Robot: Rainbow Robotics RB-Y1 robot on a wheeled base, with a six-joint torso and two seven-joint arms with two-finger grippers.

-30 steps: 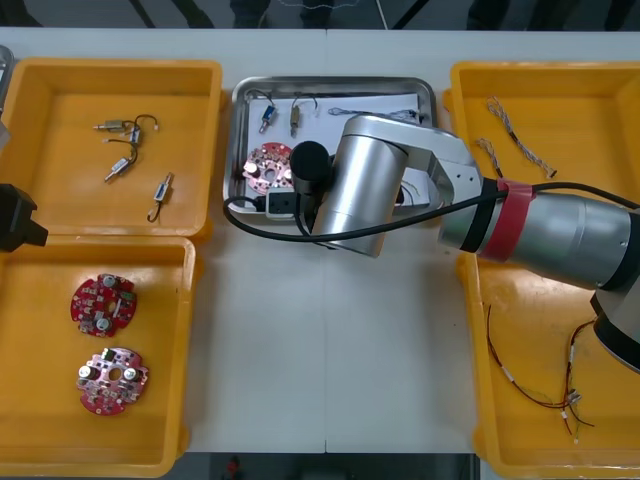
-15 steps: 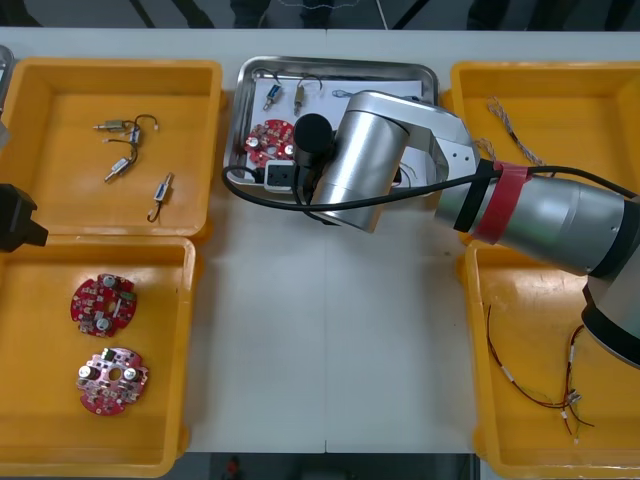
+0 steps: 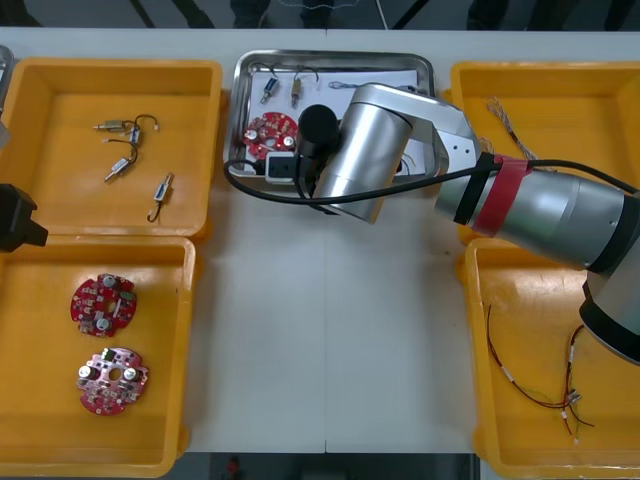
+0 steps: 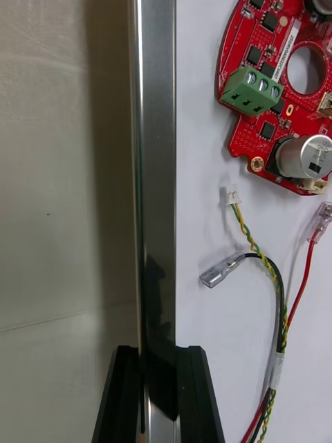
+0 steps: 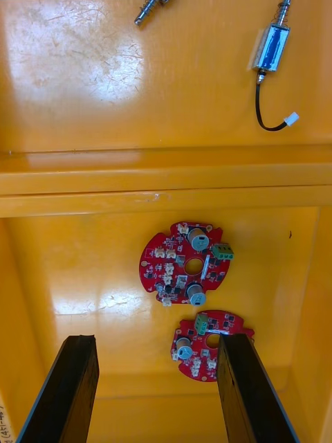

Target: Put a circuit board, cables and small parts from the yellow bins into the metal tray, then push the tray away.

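The metal tray [image 3: 335,58] lies at the far middle of the table, white inside. It holds a red circuit board [image 3: 270,135], two small metal parts [image 3: 270,89] and cables. My right gripper [image 4: 160,391] is shut on the tray's near rim [image 4: 153,173], which runs up between its two fingers. Beside the rim lie the circuit board [image 4: 280,90] and a red, yellow and black cable [image 4: 277,304]. In the front view the right wrist covers the tray's near edge. My left gripper [image 5: 159,394] hangs open over two circuit boards [image 5: 185,261] in the left near bin.
The left far bin [image 3: 110,66] holds several small metal parts [image 3: 125,160]. Two circuit boards [image 3: 103,303] lie in the left near bin [image 3: 40,400]. A twisted cable [image 3: 515,130] is in the right far bin [image 3: 560,70], and red and yellow cables [image 3: 540,385] in the right near bin.
The tray has slid away toward the table's far edge, with the right gripper on its near rim moving along. The left arm has stayed still.
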